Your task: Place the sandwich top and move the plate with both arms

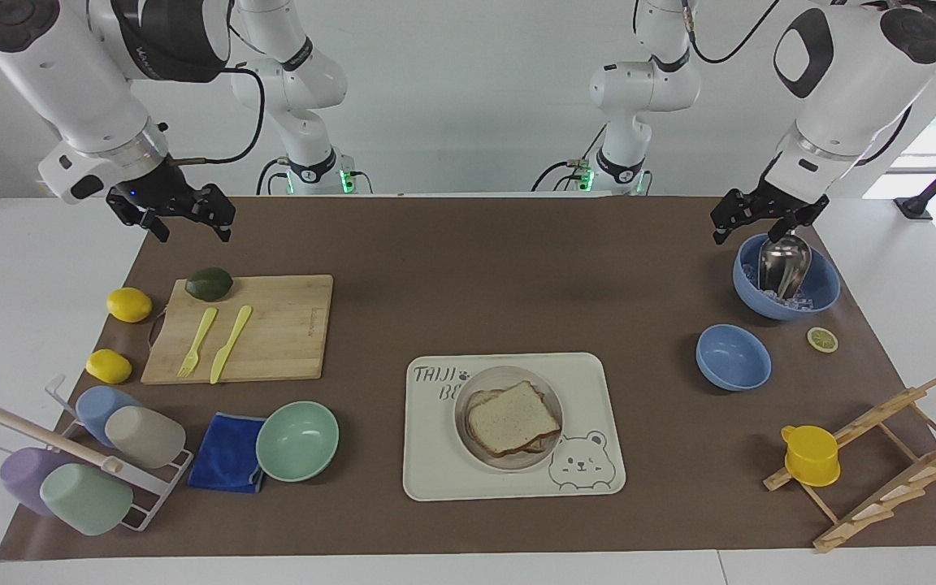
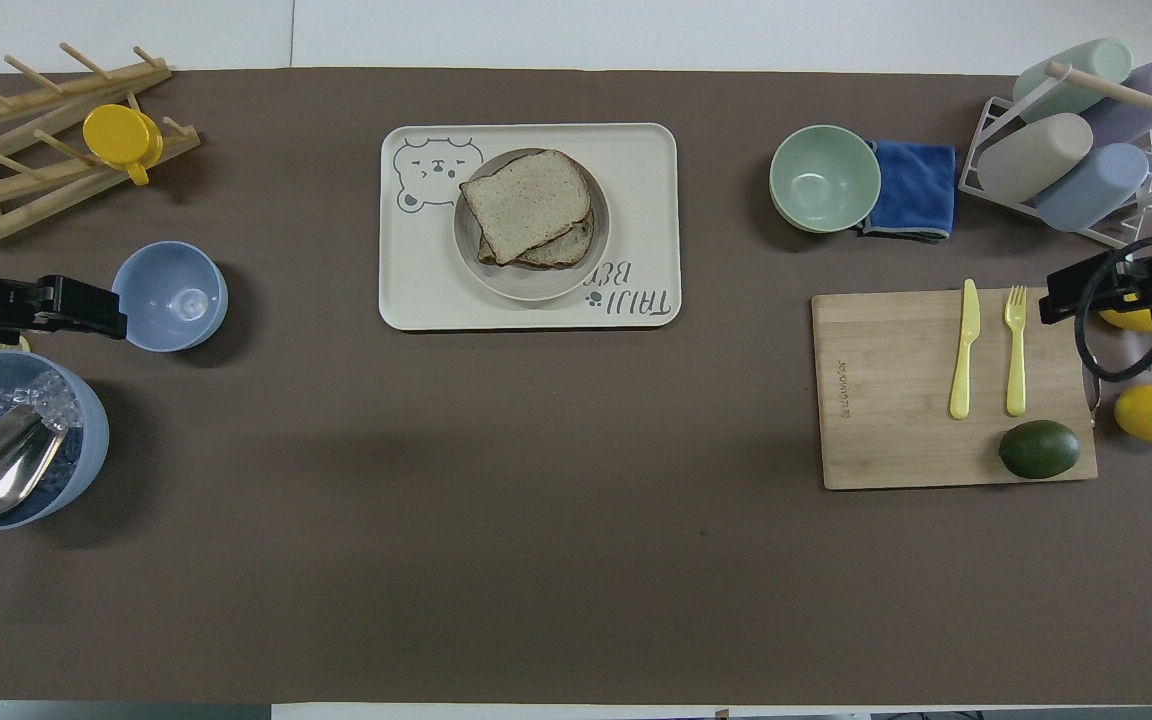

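At the right arm's end of the table, the right gripper [image 1: 181, 218] hangs in the air over the brown mat's edge, close to the rectangular bamboo cutting board [image 1: 273, 341], its fingers spread apart and holding nothing. On that board lie a dark green avocado [image 1: 209, 283], a pale yellow plastic fork [image 1: 197, 331] and a matching knife [image 1: 231, 344]; 2 yellow lemons [image 1: 128, 304] sit just beside the board.

In the middle, farther from the robots, the rectangular cream tray with a bear drawing [image 1: 598, 422] carries the small round beige-white plate [image 1: 468, 402]. The sandwich top [image 1: 512, 418], a light wheat slice with a brown crust, lies on another slice [image 1: 480, 397] on that plate, turned slightly askew.

At the left arm's end, the left gripper [image 1: 763, 222] hangs near the far rim of the large blue bowl [image 1: 821, 286] holding ice and a metal scoop [image 1: 784, 262]; its fingers are apart and empty. A smaller empty blue bowl [image 1: 733, 357] sits farther out.
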Tool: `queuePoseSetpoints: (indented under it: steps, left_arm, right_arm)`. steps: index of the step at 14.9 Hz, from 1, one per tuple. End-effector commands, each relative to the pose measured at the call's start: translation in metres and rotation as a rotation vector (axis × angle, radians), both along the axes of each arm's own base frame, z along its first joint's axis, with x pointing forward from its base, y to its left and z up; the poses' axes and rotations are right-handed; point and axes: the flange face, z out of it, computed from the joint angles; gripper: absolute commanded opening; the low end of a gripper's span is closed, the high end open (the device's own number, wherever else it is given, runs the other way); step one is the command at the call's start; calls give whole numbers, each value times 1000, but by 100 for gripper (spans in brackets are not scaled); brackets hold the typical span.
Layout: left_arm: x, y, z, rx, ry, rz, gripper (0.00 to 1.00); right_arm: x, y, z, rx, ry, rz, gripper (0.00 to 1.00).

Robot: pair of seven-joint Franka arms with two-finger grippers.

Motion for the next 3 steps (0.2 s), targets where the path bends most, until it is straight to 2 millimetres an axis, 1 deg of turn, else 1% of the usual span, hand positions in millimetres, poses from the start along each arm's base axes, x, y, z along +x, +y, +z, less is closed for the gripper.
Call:
queuePoseSetpoints:
  steps: [1, 3]
  left_arm:
    - [-4, 1, 5, 10, -1, -12, 100]
    - [-4, 4, 5, 10, -3, -4, 100]
  right_arm:
    - [-6, -3, 1, 11, -8, 11, 100]
    - [-6, -3, 2, 10, -11, 13, 100]
